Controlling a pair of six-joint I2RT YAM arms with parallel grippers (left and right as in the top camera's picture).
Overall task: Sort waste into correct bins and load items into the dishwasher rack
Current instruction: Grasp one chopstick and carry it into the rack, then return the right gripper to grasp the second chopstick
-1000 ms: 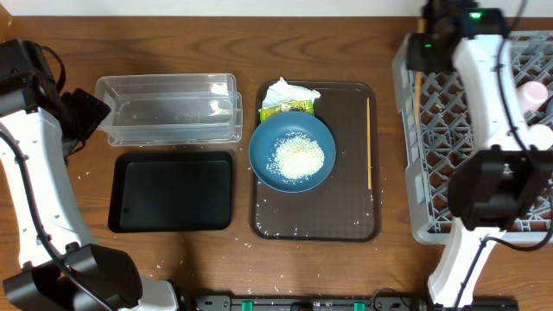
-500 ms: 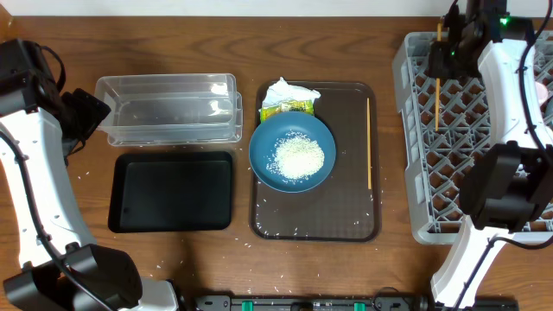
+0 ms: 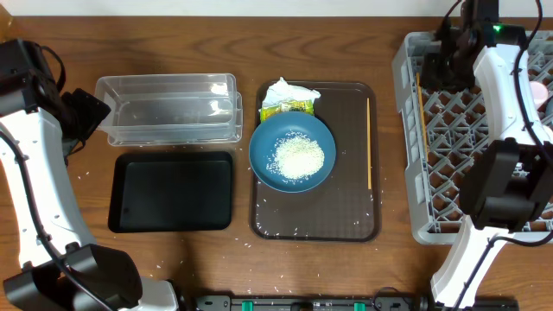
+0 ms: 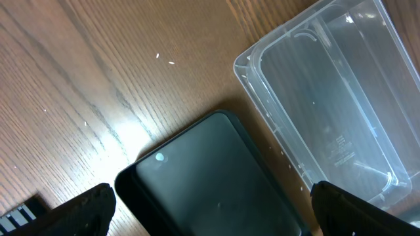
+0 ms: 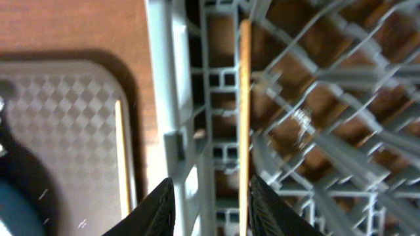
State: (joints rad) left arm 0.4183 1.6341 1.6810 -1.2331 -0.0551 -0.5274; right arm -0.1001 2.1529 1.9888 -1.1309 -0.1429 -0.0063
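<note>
Looks like the chopstick (image 3: 421,112) your right end effector (image 5: 210,187) was carrying over the dishwasher rack (image 3: 406,173) half a second ago has gone down. It's now lying in the rack, just inside the wall nearest the brown tray (image 3: 354,207). The fingers have spread apart with nothing pinched between them. In the wrist view the stick rests on the lattice below the parted jaws, closer to one finger than the other, but not touching it as far as I can tell. I'd call that one loaded.

Its long axis runs parallel to that rack wall, one end toward the far edge of the desk (image 3: 216,43), the other toward the robot. You can't tell thick end from tip at this size. The second chopstick (image 3: 369,142) lies along the tray's rack side with the same heading, so the same wrist angle should probably work for it.

Your left end effector (image 4: 211,196) hangs wide open and empty over the black tray (image 4: 216,183). You've still got the rice (image 3: 299,158) in the dark-blue bowl (image 3: 257,151) to deal with, plus the napkin (image 3: 289,90) and wrapper (image 3: 287,108).
</note>
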